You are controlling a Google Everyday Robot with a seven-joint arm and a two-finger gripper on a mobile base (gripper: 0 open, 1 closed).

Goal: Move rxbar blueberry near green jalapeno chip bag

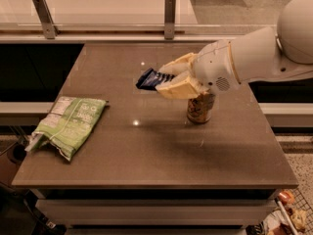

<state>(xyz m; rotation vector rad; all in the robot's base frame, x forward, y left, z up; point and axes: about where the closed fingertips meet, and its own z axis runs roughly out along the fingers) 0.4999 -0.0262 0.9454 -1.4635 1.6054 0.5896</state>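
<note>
The rxbar blueberry [150, 78], a small dark blue bar with white lettering, is held above the table in my gripper [168, 78]. The cream fingers [177, 88] are shut on it, and its left end sticks out past them. The green jalapeno chip bag [71, 123], crumpled light green with a white label panel, lies flat near the table's left edge. The bar hangs well to the right of the bag, over the middle of the table.
An orange-gold drink can [199, 109] stands upright right of centre, just under my white arm [254, 58]. The brown table [146, 155] has a glass rail with metal posts [169, 16] behind it. Clutter sits on the floor at bottom right.
</note>
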